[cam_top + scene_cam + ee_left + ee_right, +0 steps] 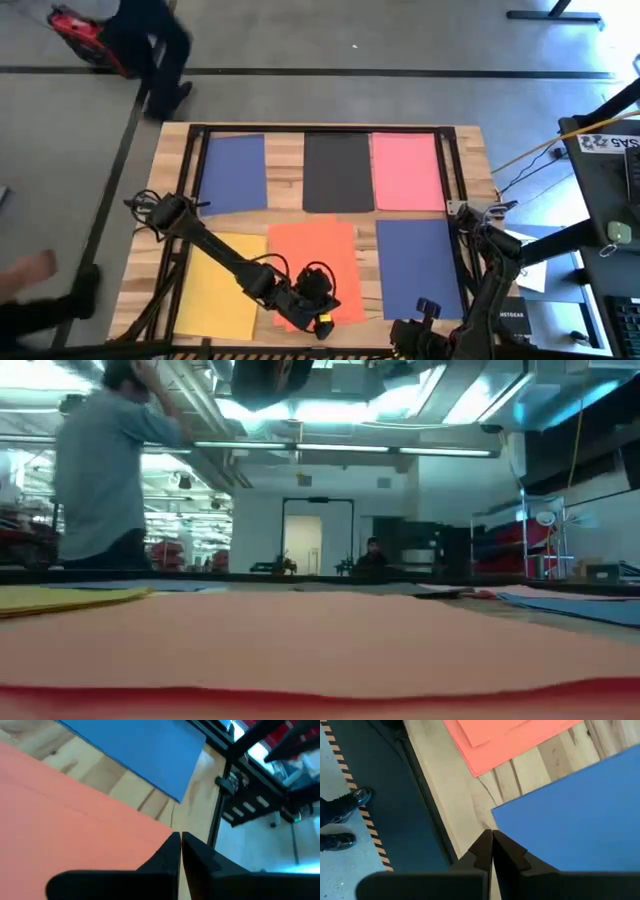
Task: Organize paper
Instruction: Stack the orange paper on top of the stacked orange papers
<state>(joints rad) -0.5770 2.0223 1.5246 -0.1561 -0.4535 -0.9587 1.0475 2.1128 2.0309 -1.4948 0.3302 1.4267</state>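
Orange sheet [320, 645]: fills low view foreground, hiding worktop [285, 165]; left end effector [180, 851] closed, empty, over its corner; right end effector [491, 847] closed, empty, at blue sheet [575, 815] corner.

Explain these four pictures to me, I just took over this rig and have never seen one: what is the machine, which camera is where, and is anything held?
The machine is two dark arms at a wooden table. One picture looks straight down, one looks level across the tabletop, and two come from cameras on the wrists.

From above, six sheets lie flat: blue sheet, black sheet and pink sheet in the far row; yellow sheet, orange sheet and a second blue sheet in the near row.

The left gripper is at the orange sheet's near corner, its jaws together. The right gripper is at the near corner of the second blue sheet, jaws also together. Neither pinches paper.

A person stands beyond the table.
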